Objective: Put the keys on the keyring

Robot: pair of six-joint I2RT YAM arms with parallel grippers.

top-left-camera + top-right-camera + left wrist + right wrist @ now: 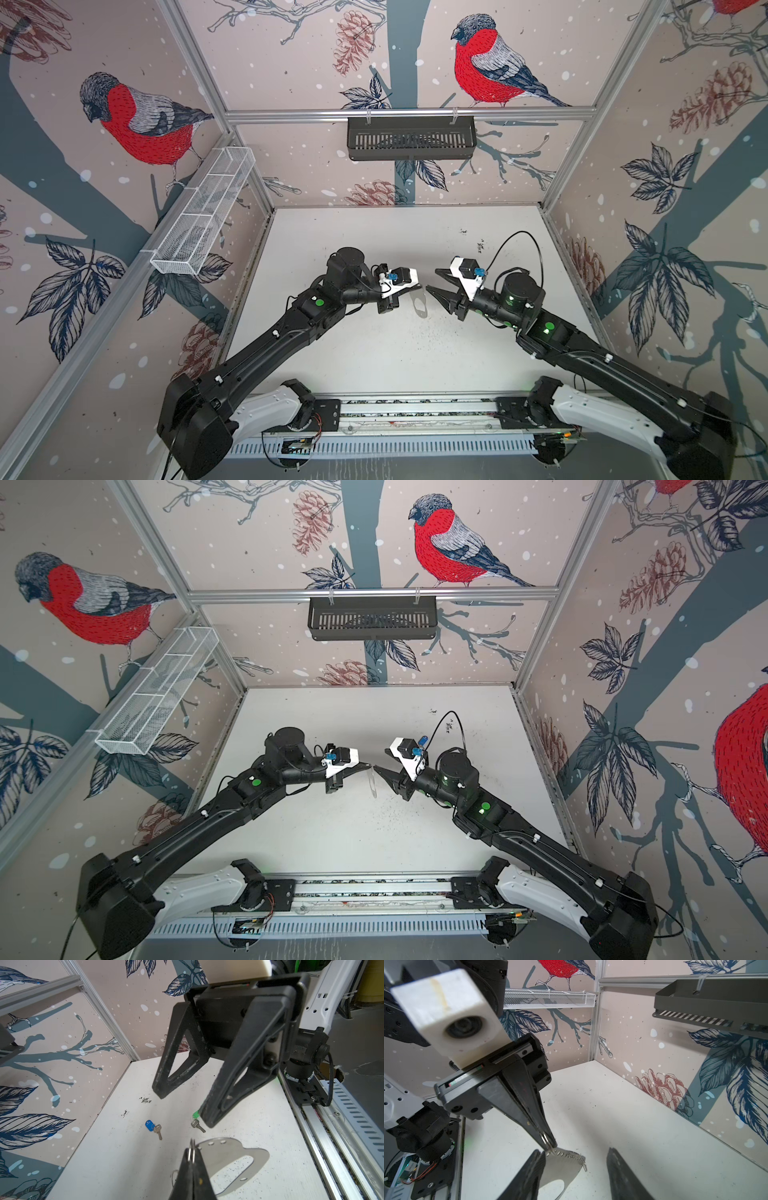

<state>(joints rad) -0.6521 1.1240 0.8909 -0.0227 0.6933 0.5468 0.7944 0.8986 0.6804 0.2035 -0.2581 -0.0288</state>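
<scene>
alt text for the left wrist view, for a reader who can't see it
The left gripper, shut, holds the flat grey keyring by a small metal ring on its edge, over the white table. Beyond it the right gripper hangs open, partly hiding the green-tagged key; the blue-tagged key lies apart from it on the table.

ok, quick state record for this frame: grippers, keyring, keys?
left gripper: shut on a small ring at the keyring's holed edge
keyring: held off the table, hanging from that ring
right gripper: open, close to the keyring, holding nothing
blue-tagged key: loose on the table
green-tagged key: loose on the table, tag partly hidden behind a right gripper finger
task: neither key on the keyring yet
</scene>
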